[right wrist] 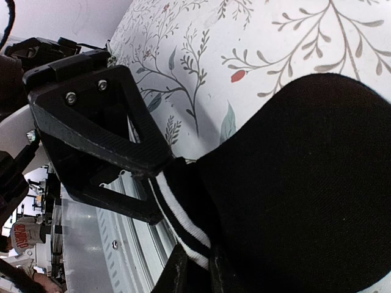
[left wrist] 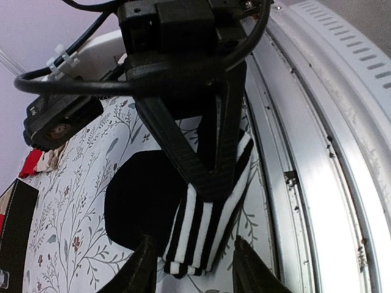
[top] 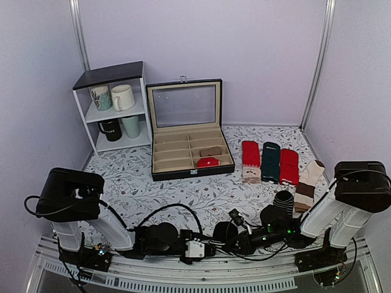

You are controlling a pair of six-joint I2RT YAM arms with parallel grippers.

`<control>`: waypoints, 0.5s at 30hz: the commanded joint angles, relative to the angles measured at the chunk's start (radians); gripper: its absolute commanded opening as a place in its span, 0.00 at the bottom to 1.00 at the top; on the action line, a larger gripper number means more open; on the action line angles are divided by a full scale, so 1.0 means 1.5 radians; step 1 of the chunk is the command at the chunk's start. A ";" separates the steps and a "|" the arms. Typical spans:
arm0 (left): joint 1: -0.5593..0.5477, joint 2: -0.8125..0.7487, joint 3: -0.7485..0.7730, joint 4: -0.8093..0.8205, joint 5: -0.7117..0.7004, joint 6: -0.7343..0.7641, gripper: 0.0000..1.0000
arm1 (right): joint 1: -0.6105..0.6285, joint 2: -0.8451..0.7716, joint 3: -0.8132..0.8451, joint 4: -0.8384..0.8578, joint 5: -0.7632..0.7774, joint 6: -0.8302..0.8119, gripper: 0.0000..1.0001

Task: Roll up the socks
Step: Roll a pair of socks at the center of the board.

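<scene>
At the table (top: 140, 183) edge, the right gripper (right wrist: 198, 274) is pinching the socks (right wrist: 305, 183). The left gripper (left wrist: 195, 268) is straddling them, jaws spread.

Left arm (top: 116, 229): folded low, forearm reaching right along the near edge.
Left gripper (left wrist: 194, 271): jaws parted, a finger either side of the sock (right wrist: 305, 183) cuff.
Right arm (top: 321, 213): folded low, reaching left.
Right gripper (right wrist: 194, 274): jaws clamped on the cuff.
</scene>
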 commanded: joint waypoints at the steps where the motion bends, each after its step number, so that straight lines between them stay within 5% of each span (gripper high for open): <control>1: -0.005 0.020 0.021 -0.009 0.018 0.015 0.43 | -0.002 0.041 -0.035 -0.144 -0.006 0.009 0.12; 11: -0.005 0.063 0.049 -0.059 -0.012 0.005 0.37 | -0.008 0.044 -0.034 -0.139 -0.018 0.006 0.12; 15: -0.006 0.058 0.060 -0.093 0.002 -0.009 0.08 | -0.011 0.050 -0.032 -0.138 -0.021 0.004 0.12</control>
